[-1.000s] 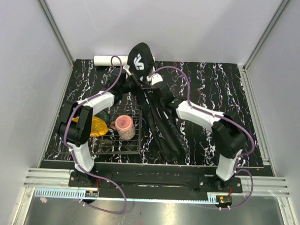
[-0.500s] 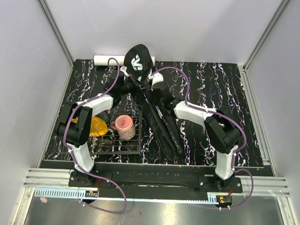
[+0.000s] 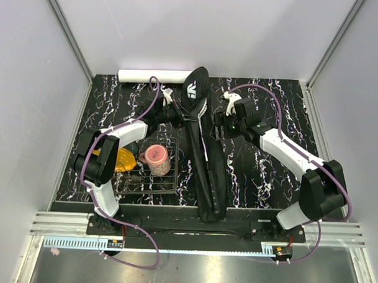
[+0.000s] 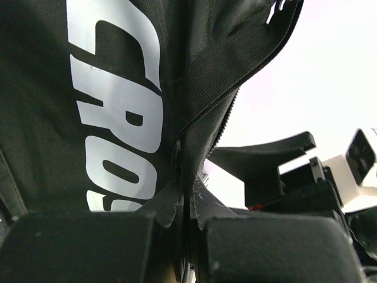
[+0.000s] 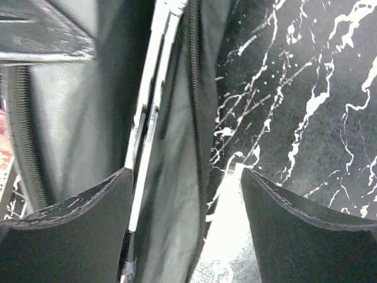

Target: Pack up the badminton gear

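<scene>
left gripper (image 4: 187, 219): fingers pressed together, pinching the zip edge of the bag (image 4: 118, 106) | right gripper (image 5: 187, 194): fingers spread over the parted zip, gripping nothing | bag: long, black, bold white lettering, zip open onto grey lining; lies from the near edge of the table (image 3: 268, 175) to far centre, wide end raised | white tube (image 3: 155, 75): at the far edge

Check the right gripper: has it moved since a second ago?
Yes. The right gripper has swung right, from below the white tube's right end to just past it, still over the black bag's edge.
</scene>
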Robot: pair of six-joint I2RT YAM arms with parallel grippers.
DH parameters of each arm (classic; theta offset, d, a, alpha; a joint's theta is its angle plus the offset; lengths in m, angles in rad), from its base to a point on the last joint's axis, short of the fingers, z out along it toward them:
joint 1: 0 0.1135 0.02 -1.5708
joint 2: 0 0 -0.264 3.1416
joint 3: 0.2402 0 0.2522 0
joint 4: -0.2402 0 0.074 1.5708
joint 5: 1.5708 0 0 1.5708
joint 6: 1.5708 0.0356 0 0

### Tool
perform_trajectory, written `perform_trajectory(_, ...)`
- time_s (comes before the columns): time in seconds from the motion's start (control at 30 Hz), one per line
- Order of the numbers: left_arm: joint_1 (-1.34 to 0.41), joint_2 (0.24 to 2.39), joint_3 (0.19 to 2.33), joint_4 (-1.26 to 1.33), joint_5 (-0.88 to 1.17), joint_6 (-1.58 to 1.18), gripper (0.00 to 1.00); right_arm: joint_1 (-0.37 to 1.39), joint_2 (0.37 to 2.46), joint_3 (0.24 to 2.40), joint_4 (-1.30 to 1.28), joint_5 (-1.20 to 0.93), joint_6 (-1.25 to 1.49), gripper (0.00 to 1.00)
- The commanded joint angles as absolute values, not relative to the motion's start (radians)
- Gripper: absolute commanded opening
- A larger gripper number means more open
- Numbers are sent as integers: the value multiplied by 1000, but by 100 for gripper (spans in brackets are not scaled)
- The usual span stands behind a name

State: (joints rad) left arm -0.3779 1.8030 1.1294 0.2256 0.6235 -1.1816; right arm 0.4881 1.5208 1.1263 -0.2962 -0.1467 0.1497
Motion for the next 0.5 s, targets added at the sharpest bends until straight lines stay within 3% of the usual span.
perform_trajectory(0.0,-368,1772,1198,302,670,-1184,0,449,1562,1088,-339,-233,173,80)
perform_trajectory(0.37,-374,1761,1198,337,704,-1213,0,449,1700,965,-18,-347,239,69)
perform_trajectory(0.47,-374,1761,1207,310,692,-1194,0,449,1720,997,26,-397,284,37)
